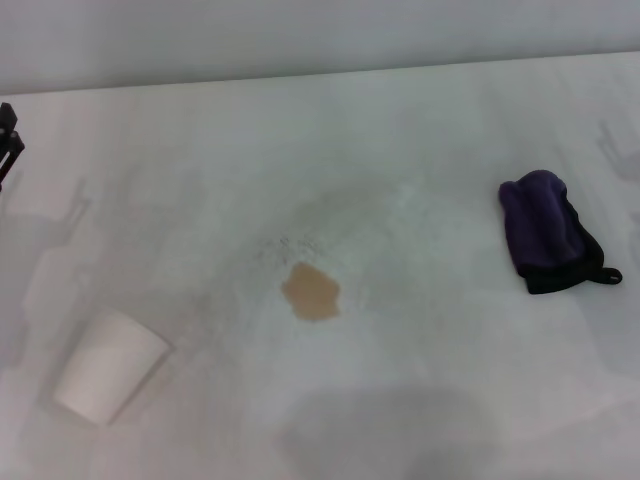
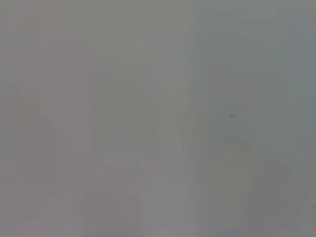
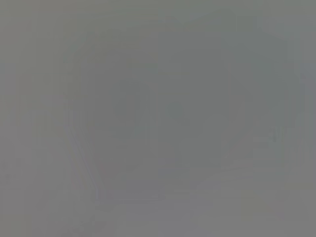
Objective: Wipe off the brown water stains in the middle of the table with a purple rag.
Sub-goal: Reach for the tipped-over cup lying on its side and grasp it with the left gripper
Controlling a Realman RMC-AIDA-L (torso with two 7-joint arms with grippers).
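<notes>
Brown stains (image 1: 311, 292) sit mid-table (image 1: 420, 120), untouched, while the purple rag (image 1: 546, 230) lies bunched near the right edge and a paper cup (image 1: 108, 364) lies tipped toward the front-left corner. Only a dark bit of the left gripper (image 1: 8, 140) shows at the left edge, its state impossible to tell; the right one is out of sight. Best to grasp the rag's bulk, not its loop, then press flat across the puddle.
</notes>
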